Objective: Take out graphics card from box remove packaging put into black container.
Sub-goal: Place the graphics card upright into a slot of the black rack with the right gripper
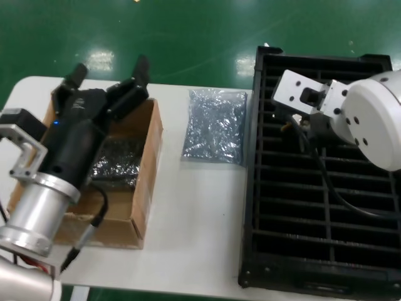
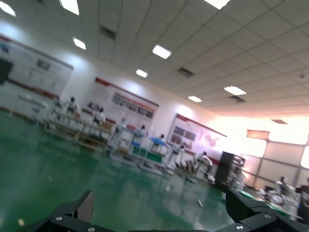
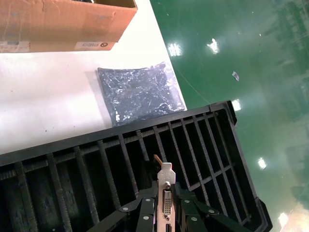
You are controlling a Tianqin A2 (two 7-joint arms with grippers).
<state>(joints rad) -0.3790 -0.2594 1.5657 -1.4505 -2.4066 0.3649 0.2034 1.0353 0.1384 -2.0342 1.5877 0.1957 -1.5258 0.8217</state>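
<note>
My right gripper (image 3: 165,205) is shut on the silver end bracket of the graphics card (image 3: 165,186), held upright over the slots of the black container (image 3: 120,133) near its far end. In the head view that gripper (image 1: 298,125) hangs over the container (image 1: 250,207), and the card itself is mostly hidden there. The empty silver-grey packaging (image 1: 215,125) lies flat on the white table between the container and the brown box (image 1: 145,188). Above the box, my left gripper (image 1: 110,78) is raised and open, holding nothing; its fingers (image 2: 85,205) frame only the room beyond.
Dark glossy bagged boards (image 1: 116,163) lie inside the box. The white table (image 1: 194,213) runs between box and container, with its front edge close to both. The box's labelled side (image 3: 67,29) faces the container. Green floor lies beyond the table.
</note>
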